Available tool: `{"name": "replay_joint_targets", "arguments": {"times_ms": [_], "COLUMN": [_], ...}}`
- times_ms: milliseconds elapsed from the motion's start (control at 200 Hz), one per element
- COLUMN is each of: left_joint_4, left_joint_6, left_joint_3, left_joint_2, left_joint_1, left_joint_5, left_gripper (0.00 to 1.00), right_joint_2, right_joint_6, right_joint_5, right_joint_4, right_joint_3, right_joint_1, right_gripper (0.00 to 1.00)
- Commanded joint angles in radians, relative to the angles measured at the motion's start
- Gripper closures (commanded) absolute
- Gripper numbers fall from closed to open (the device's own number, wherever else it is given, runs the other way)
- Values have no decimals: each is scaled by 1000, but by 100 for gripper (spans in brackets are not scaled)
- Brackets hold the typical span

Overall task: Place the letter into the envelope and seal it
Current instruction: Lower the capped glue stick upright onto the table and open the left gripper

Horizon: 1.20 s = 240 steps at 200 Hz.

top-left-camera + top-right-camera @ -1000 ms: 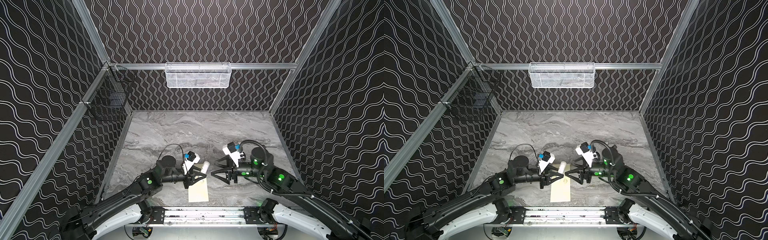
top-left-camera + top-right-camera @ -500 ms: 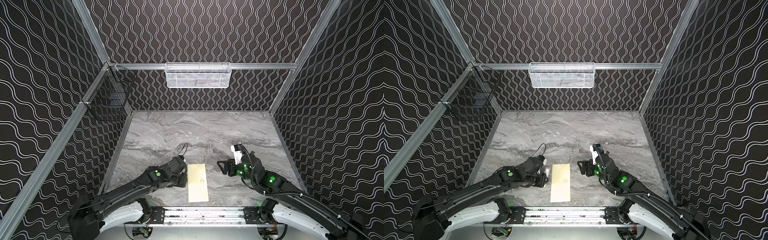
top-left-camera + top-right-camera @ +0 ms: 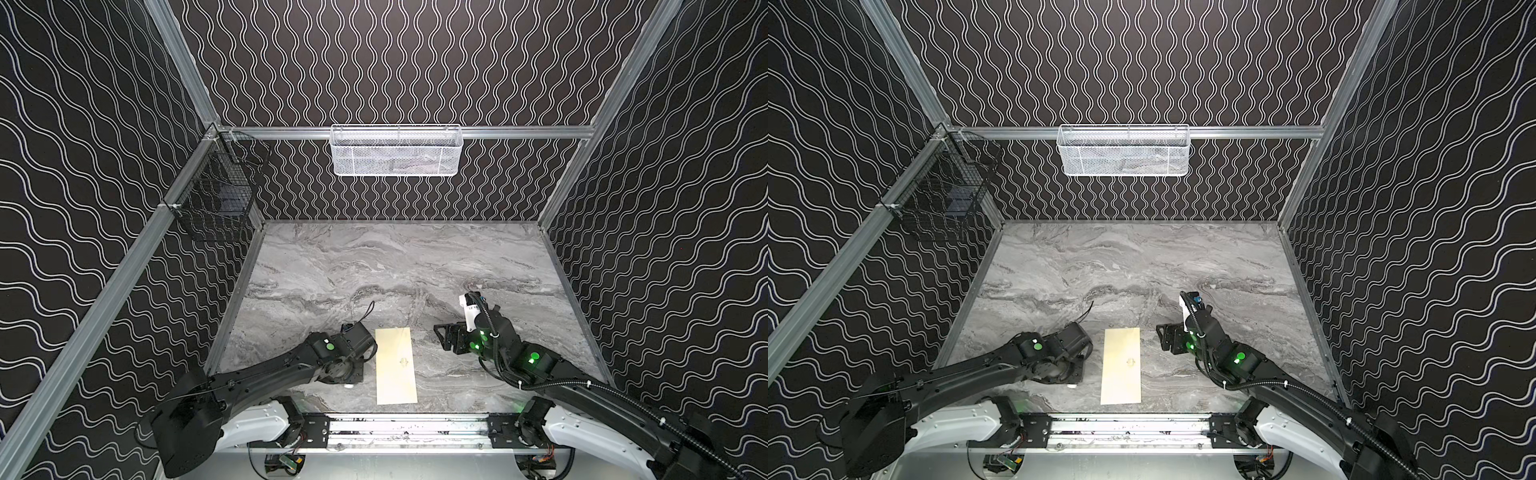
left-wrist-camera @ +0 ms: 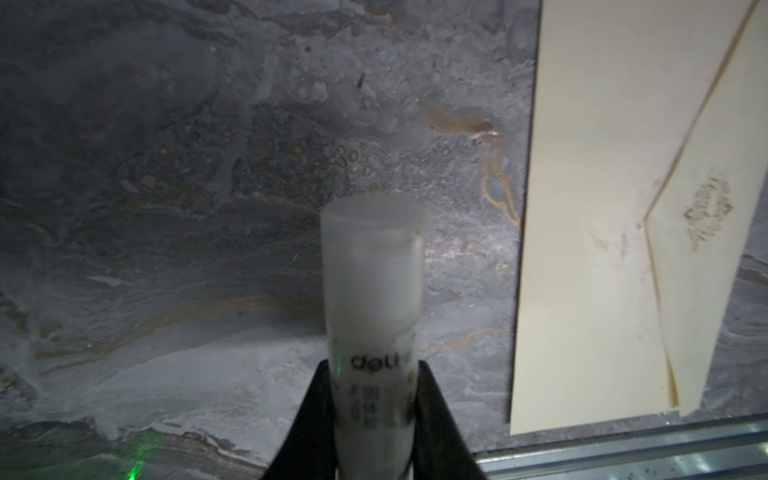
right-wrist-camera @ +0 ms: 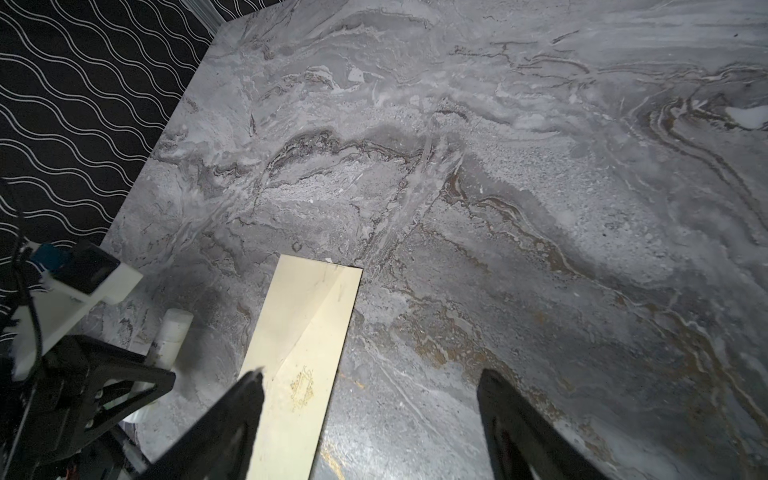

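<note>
Lying flat on grey marbled tabletop (image 3: pixel 395 266): envelope (image 3: pixel 396 365); black wavy-patterned walls (image 3: pixel 374 62) around.

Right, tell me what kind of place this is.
Probably a robot test cell: wavy-patterned walls on an aluminium frame, two arms mounted on a rail, a wire basket hung at the back.

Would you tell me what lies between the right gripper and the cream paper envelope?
Only bare grey marble tabletop separates the right gripper from the envelope, in both top views.
</note>
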<state>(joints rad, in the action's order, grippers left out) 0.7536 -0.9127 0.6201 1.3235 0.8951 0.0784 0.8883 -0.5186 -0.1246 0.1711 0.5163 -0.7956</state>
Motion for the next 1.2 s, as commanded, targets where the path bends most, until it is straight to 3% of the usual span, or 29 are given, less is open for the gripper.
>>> {"name": "replay_joint_targets", "arguments": {"times_ms": [0,365,571,936,1196], "left_joint_4": [-7,-46,-78,-91,-104], "left_joint_6": [-40,-67,-67,-63,-57], "left_joint_3": [-7,-35,-59,-85,-94], "left_joint_2": [26,83,82,85,83], "left_joint_1": [0,8,9,8,9], "left_joint_5": [18,-12,-30,-47,-52], "left_gripper": [100,99,89,63,62], "right_joint_2": [10,58,57,75,80], "right_joint_6": [-12,0,7,13,0], "right_joint_5": [0,39,37,80,95], "right_joint_4": [-47,-59,-70,-82,-94], "right_joint_3": [0,5,4,9,3], "right_joint_1": [0,0,-1,-1,-1], "right_gripper": [17,17,16,17,18]}}
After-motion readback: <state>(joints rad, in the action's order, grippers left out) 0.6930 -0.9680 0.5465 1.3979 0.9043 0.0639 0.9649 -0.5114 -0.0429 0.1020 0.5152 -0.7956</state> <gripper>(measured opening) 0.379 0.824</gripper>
